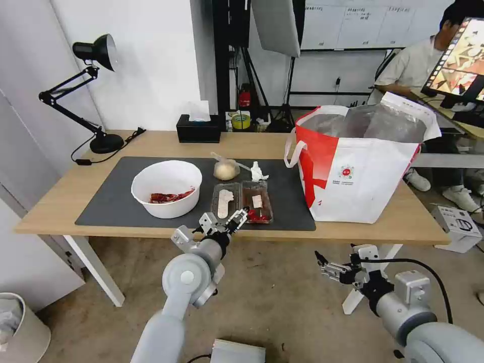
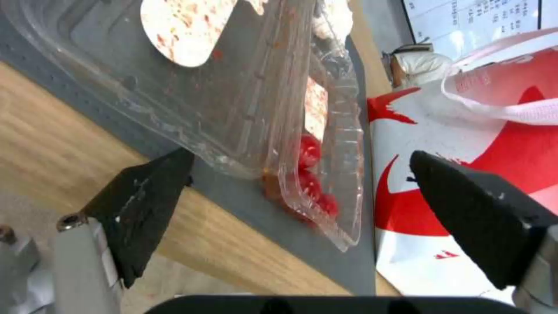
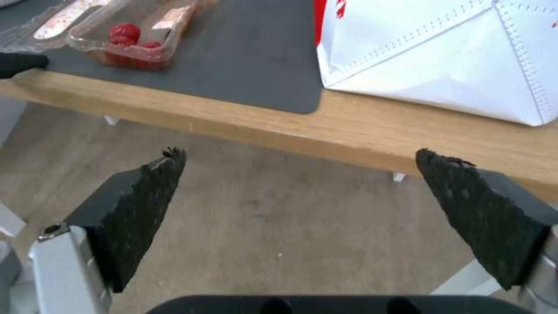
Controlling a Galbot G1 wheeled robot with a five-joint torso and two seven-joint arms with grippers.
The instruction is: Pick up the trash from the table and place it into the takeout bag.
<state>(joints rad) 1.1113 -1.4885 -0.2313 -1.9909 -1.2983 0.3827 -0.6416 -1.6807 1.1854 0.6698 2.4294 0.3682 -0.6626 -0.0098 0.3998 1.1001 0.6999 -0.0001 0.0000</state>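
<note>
Left claw [image 1: 225, 220] at lower centre of the head view, jaws spread, poised at the near edge of the clear plastic tray [image 1: 242, 201]; nothing gripped. In the left wrist view the black fingertips [image 2: 152, 187] flank the tray's near corner [image 2: 244, 109], red bits lying in it.

Right claw [image 1: 327, 266] in the lower right, off the table [image 1: 60, 201] and over the floor, jaws wide apart, holding nothing.

Tray lies mid-frame on the dark grey mat [image 1: 116, 201]. White bowl [image 1: 166, 187] with red scraps to its left. Knotted clear bag [image 1: 226, 169] and crumpled tissue [image 1: 258, 172] just above the tray. Takeout bag [image 1: 358, 166] stands upright at right of frame, mouth open, foil lining visible.
</note>
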